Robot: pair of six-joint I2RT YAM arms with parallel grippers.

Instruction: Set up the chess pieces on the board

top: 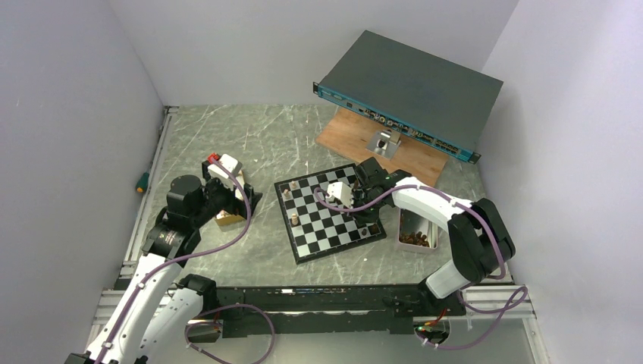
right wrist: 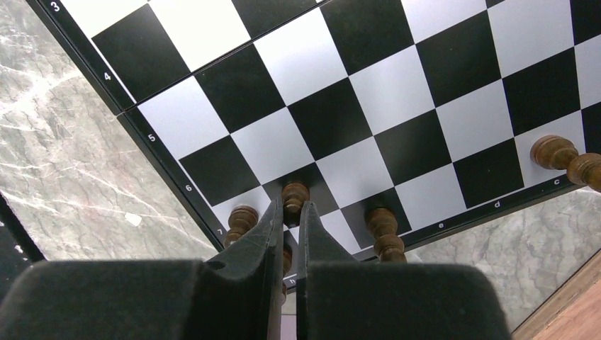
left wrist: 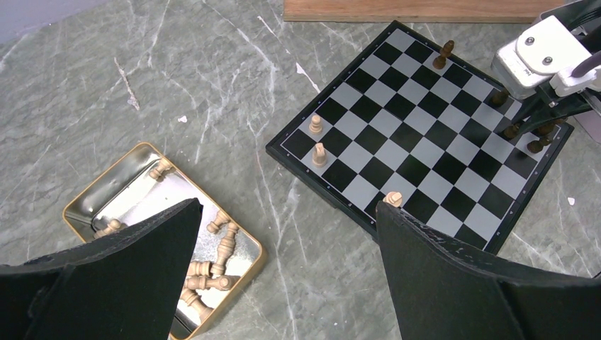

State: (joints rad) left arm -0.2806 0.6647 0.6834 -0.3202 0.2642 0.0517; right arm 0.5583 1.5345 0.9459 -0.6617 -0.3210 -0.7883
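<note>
- Right pincer point(right wrist: 289, 212) clamped on a dark brown piece point(right wrist: 295, 193) at the board point(right wrist: 333, 120) edge.
- Left pincer point(left wrist: 287, 207) spread wide, above tin point(left wrist: 92, 195) of tan pieces point(left wrist: 225, 244) on tabletop point(left wrist: 212, 85).

Grips a dark brown piece point(right wrist: 294, 193) between the nearly closed fingers of the right end effector point(right wrist: 292, 211), over a black square near the corner of the board point(right wrist: 333, 113). Along that board's lettered edge row, three more: second dark piece point(right wrist: 242, 218) by the 7 mark, third dark piece point(right wrist: 380, 225) left of the e, fourth dark piece point(right wrist: 560, 152) near the c. Outside the board's border, grey marbled tabletop point(right wrist: 64, 177).
</note>
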